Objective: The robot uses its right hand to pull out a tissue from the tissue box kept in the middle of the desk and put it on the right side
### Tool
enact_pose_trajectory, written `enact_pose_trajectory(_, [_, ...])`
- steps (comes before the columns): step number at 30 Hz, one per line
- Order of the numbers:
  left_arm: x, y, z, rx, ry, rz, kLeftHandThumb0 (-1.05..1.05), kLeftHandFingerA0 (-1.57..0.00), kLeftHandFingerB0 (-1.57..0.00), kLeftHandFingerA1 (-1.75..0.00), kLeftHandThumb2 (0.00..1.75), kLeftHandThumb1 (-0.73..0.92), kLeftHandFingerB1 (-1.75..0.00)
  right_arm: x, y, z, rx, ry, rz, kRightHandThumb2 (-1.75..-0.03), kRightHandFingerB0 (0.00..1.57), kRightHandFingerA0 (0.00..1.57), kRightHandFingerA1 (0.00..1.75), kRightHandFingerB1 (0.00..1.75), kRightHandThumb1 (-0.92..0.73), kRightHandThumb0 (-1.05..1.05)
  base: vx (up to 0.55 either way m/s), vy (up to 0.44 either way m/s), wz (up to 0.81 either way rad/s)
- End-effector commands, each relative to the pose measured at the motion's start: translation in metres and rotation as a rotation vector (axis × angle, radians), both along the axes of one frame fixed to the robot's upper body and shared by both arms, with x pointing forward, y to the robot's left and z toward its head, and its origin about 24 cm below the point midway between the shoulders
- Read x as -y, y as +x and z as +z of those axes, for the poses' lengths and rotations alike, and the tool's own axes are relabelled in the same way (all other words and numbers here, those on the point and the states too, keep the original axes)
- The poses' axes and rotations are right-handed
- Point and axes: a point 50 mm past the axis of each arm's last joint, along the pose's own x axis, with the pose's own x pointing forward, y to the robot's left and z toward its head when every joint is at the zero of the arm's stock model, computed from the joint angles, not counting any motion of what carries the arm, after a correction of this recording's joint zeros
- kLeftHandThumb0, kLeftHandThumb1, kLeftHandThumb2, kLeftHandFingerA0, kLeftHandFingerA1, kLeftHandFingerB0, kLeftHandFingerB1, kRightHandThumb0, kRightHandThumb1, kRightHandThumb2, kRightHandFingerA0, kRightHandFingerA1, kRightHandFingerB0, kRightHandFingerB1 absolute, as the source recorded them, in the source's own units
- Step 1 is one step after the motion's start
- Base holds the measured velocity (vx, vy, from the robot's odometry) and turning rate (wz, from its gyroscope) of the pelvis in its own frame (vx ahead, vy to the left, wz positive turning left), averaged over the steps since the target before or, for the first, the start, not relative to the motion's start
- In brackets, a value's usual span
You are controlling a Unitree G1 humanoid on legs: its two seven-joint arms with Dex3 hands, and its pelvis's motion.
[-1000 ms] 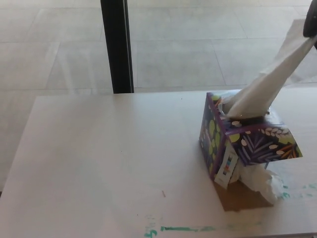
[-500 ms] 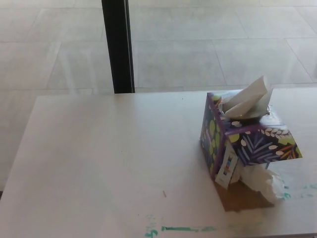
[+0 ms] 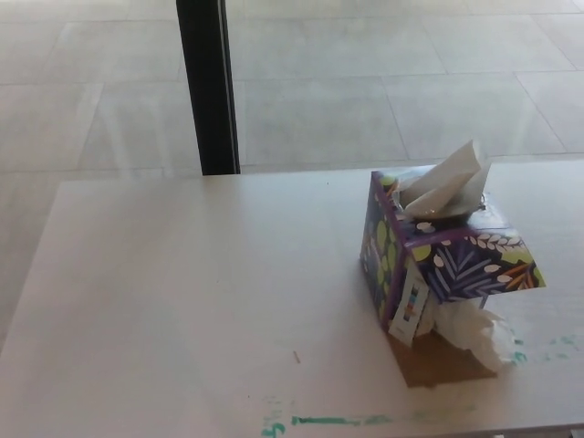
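From my head camera I see no part of my own body: neither arm, wrist nor robot hand enters the picture from the left or the right edge, so I can say nothing of their pose or how the fingers stand.

Bright daylight comes from the top of the frame, with pale glare on the grey tiled floor [image 3: 365, 82]. The purple patterned tissue box [image 3: 438, 265] has a brown cardboard flap lying at its open front. The whole picture is slightly soft.

Desk [image 3: 182, 301] cut off at edges
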Motion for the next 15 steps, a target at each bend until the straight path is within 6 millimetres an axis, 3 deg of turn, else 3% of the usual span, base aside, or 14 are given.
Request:
enact_pose_trajectory(1, [-0.005, -0.001, 0.005, 0.003, 0.022, -0.023, -0.84, -0.60, -0.49, -0.49, 0.68, 0.91, -0.43, -0.020, 0.016, -0.042, -0.133, -0.049, 0.118, -1.16, 0.85, 0.94, 1.64, 1.35, -0.41, -0.20, 0.00, 0.000, 0.00])
enact_pose_trajectory(3, [-0.005, 0.000, 0.005, 0.007, 0.026, -0.031, -0.83, -0.60, -0.48, -0.49, 0.68, 0.92, -0.44, -0.028, 0.020, -0.065, -0.184, -0.061, 0.164, -1.11, 0.93, 1.01, 1.59, 1.27, -0.45, -0.17, 0.00, 0.000, 0.00])
enact_pose_trajectory(4, [-0.005, 0.000, 0.005, 0.007, 0.026, -0.031, -0.83, -0.60, -0.48, -0.49, 0.68, 0.92, -0.44, -0.028, 0.020, -0.066, -0.185, -0.061, 0.165, -1.11, 0.93, 1.01, 1.59, 1.27, -0.45, -0.17, 0.00, 0.000, 0.00])
enact_pose_trajectory(5, [-0.005, -0.001, 0.005, 0.006, 0.017, -0.034, -0.91, -0.56, -0.44, -0.54, 0.86, 0.74, -0.49, -0.035, 0.025, -0.086, -0.265, -0.039, 0.195, -0.99, 0.87, 0.96, 1.62, 1.26, -0.49, -0.14, 0.00, 0.000, 0.00])
enact_pose_trajectory(6, [-0.005, -0.001, 0.005, 0.007, 0.016, -0.035, -0.91, -0.55, -0.44, -0.55, 0.86, 0.74, -0.49, -0.038, 0.026, -0.097, -0.305, -0.022, 0.206, -0.93, 0.83, 0.93, 1.64, 1.32, -0.51, -0.16, 0.00, 0.000, 0.00])
enact_pose_trajectory(7, [-0.005, -0.001, 0.005, 0.008, 0.016, -0.035, -0.85, -0.59, -0.47, -0.48, 0.67, 0.92, -0.43, -0.040, 0.027, -0.106, -0.332, -0.020, 0.216, -0.92, 0.80, 0.93, 1.60, 1.28, -0.52, -0.12, 0.00, 0.000, 0.00])
enact_pose_trajectory(9, [-0.004, -0.001, 0.004, 0.006, 0.019, -0.032, -0.85, -0.59, -0.48, -0.47, 0.68, 0.91, -0.43, -0.043, 0.027, -0.123, -0.378, -0.037, 0.225, -0.89, 0.80, 0.87, 1.59, 1.30, -0.55, -0.16, 0.00, 0.000, 0.00])
enact_pose_trajectory(10, [-0.004, 0.000, 0.004, 0.007, 0.021, -0.027, -0.83, -0.61, -0.49, -0.49, 0.68, 0.91, -0.43, -0.046, 0.028, -0.146, -0.451, -0.056, 0.219, -0.78, 0.86, 0.81, 1.57, 1.18, -0.54, -0.19, 0.00, 0.000, 0.00])
enact_pose_trajectory(11, [-0.004, 0.001, 0.004, 0.008, 0.021, -0.030, -0.84, -0.61, -0.49, -0.48, 0.68, 0.92, -0.42, -0.048, 0.027, -0.163, -0.522, -0.053, 0.212, -0.79, 0.80, 0.79, 1.60, 1.26, -0.55, -0.19, 0.00, 0.000, 0.00])
enact_pose_trajectory(13, [-0.004, 0.001, 0.004, 0.011, 0.023, -0.039, -0.83, -0.60, -0.47, -0.49, 0.68, 0.92, -0.43, -0.051, 0.026, -0.177, -0.572, -0.052, 0.212, -0.78, 0.81, 0.82, 1.61, 1.25, -0.56, -0.19, 0.00, 0.000, 0.00])
enact_pose_trajectory(15, [-0.003, 0.002, 0.004, 0.016, 0.020, -0.037, -0.84, -0.59, -0.47, -0.48, 0.68, 0.92, -0.43, -0.052, 0.022, -0.193, -0.599, -0.054, 0.228, -0.84, 0.73, 0.83, 1.68, 1.46, -0.50, -0.15, 0.00, 0.000, 0.00])
